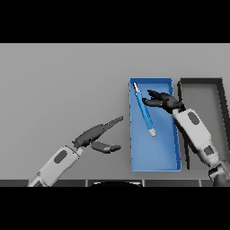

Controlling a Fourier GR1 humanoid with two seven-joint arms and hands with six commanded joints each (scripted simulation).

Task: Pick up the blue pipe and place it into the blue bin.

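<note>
1. Blue pipe (144,110) lies inside the blue bin (155,166), slanting from the far left corner down toward the middle. It looks like it rests on the bin floor.
2. Its near end has a small pale tip. That tip points toward the robot.
3. The right hand (162,101) is over the far part of the bin, just beside the pipe. Its fingers are spread out and loose. They are not wrapped around the pipe. I cannot tell if a fingertip touches it.
4. The left hand (96,137) is over the grey table (58,90), left of the bin. Its fingers are straight and it holds nothing.
5. A dark tray (220,87) sits to the right of the bin, right next to it.
6. I think the job is almost done. The pipe is in the right place.
7. To finish well, the right hand should go straight up first. It should keep its fingers loose so they do not hook the pipe.
8. It should also stay away from the bin wall, so the bin does not slide.
</note>
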